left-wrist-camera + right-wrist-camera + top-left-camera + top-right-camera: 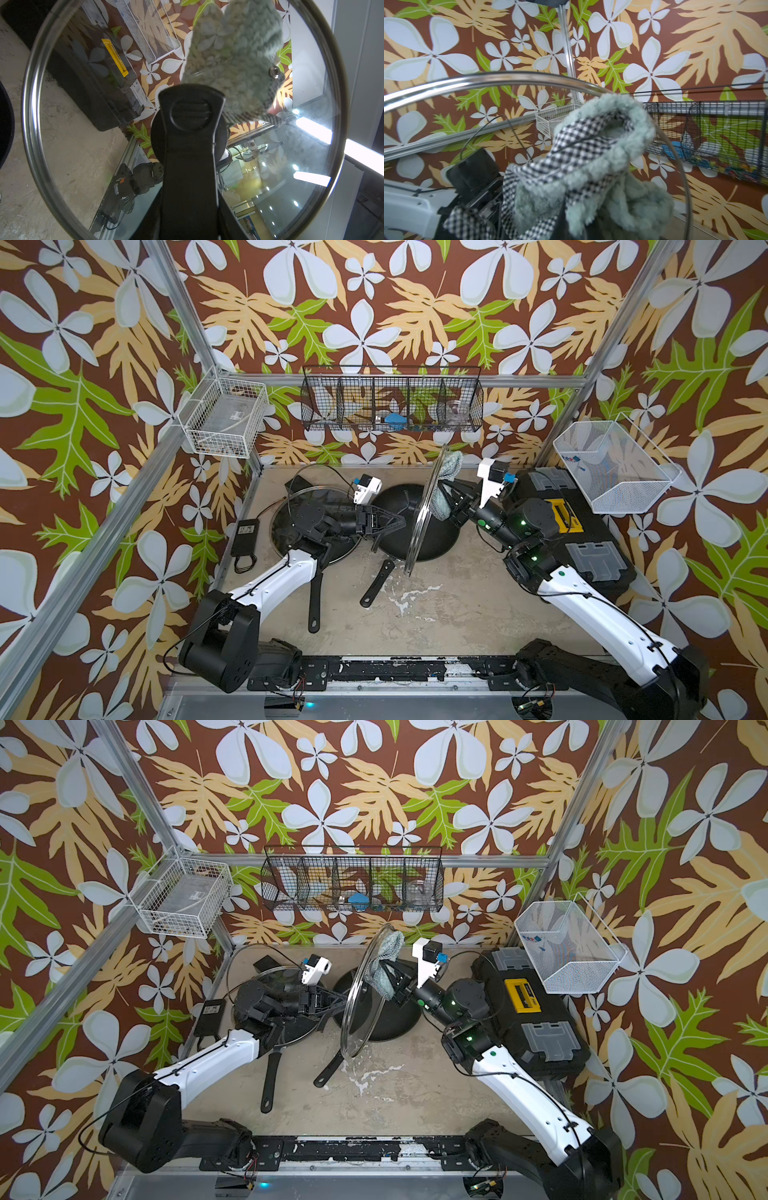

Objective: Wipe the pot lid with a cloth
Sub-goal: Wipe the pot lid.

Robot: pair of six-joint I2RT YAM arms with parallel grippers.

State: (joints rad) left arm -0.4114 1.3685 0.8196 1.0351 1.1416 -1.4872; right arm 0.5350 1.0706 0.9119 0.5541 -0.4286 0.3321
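In a top view, the left gripper (338, 1004) clamps the pot lid (361, 1019) on edge so the right gripper (392, 973), pinching the cloth (386, 957), reaches its three o'clock side.

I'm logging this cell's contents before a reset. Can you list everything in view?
lid: 1, clear glass, steel rim; held upright mid-table
cloth: 1, grey-teal; against the lid's underside
second lid: 1, glass; on the left pan, partly hidden
pans: 2, black; side by side at the table's back
adapter: 1, black; table's left edge
toolbox: 1, black, yellow latch; right side
baskets: 2, white wire; left and right walls
rack: 1, black mesh; back wall, small items inside
table: 1, beige, scuffed
left gripper: jaws shut on the lid's knob
right gripper: jaws shut on the cloth
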